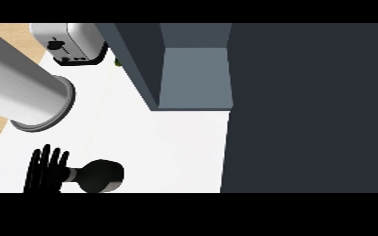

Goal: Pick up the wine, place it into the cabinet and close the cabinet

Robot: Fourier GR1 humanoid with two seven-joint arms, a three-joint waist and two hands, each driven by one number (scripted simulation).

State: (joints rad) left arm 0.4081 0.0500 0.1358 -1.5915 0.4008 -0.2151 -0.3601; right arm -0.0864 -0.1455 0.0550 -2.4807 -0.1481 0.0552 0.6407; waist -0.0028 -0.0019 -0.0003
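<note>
I see the wine (100, 176) standing on the white tabletop (177, 140) beside my left hand (46, 171), which has its fingers straight and holds nothing. My right hand is out of view. The cabinet (193, 75), up and right of the wine, stands open, and its visible shelf is bare.

left hand (44, 172), wine (100, 176), open cabinet (193, 75)
</note>
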